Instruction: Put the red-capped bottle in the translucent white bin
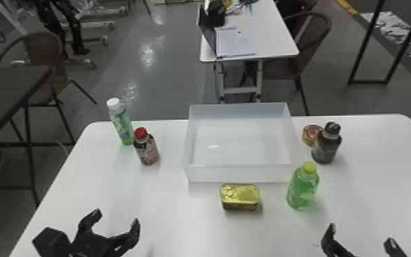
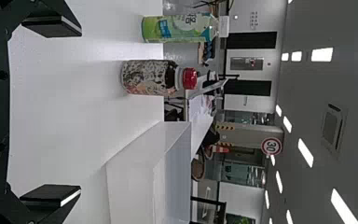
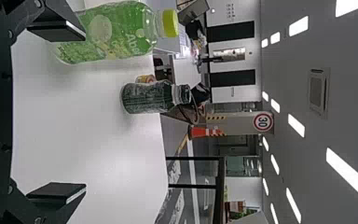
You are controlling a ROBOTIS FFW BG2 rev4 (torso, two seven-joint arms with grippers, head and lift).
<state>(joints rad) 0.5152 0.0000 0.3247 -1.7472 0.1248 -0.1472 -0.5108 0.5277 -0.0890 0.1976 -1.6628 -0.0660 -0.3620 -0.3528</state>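
One white table carries everything here, and the largest thing on it is the translucent white bin, at the middle of the far edge. Nearer the robot, the left gripper has its two fingers spread with nothing between them; the right gripper is likewise unclosed and unladen. The red-capped bottle stands upright on the table, left of the bin. Its body looks like smooth, printed plastic or glass, probably stiff enough for a firm squeeze, moderately heavy if full, and a little slippery if damp. The broad middle of the body seems the best hold, one finger to each side; the small red cap would give a poorer grip and let the bottle swing.

As for room, the table's far and left edges lie near enough that a push could send the bottle towards them. The bin's upright walls call for a lift above the rim before crossing. A strip of bare tabletop separates bottle and bin, enough for a finger. The other side is tighter: the white-capped bottle stands just beside and behind, so a wide finger could knock it.
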